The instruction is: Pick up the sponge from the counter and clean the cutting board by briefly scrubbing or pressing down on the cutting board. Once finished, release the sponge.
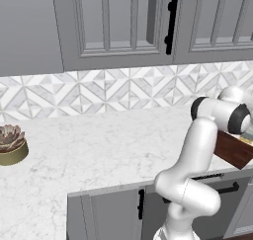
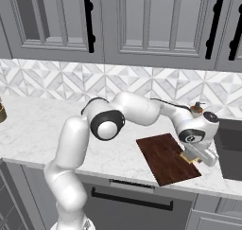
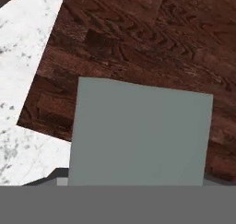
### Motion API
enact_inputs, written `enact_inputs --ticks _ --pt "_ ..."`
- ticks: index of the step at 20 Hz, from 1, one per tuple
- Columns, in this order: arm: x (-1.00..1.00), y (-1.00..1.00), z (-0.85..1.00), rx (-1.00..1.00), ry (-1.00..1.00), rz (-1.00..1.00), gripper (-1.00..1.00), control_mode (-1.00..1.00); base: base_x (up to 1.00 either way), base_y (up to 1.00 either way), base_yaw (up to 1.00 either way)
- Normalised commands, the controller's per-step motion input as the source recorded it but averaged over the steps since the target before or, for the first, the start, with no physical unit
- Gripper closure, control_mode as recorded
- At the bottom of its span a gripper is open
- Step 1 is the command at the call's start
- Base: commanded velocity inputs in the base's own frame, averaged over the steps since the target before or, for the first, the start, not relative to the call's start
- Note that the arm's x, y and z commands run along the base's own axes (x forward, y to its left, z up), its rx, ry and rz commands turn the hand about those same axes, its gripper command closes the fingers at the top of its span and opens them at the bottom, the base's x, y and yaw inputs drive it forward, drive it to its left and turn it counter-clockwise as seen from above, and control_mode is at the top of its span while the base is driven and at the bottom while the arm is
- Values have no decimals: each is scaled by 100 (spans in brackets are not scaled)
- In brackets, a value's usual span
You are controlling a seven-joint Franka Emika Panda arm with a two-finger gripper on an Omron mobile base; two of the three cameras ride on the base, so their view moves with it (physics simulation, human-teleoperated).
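Note:
The dark reddish-brown cutting board (image 2: 163,160) lies on the white marble counter (image 2: 38,129) near its front edge. My gripper (image 2: 190,156) is down at the board's right edge, shut on the sponge (image 2: 187,156), of which a sliver of yellow body shows under the hand. In the hand view the sponge's grey-green top (image 3: 138,135) sits close in front of the camera and hides the fingertips, with the cutting board (image 3: 138,38) right behind it and a corner of the counter (image 3: 23,57) to the left. The left base view shows the cutting board (image 1: 234,150) past my forearm.
A soap dispenser (image 2: 197,108) stands behind the hand by the backsplash. A dark sink basin (image 2: 230,146) opens just right of the board. A succulent in a bowl (image 1: 11,144) sits far left on the counter. Grey wall cabinets hang above.

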Motion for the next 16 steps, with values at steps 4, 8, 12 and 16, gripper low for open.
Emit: enact_inputs --ticks 4,8,12,16 --pt "-92 99 43 -5 6 45 100 -100 0 0 0" --pt "-60 100 28 -4 10 40 100 -100 0 0 0" --pt "-14 100 0 -2 18 34 100 -100 0 0 0" --pt "0 100 0 1 15 19 100 -100 0 0 0"
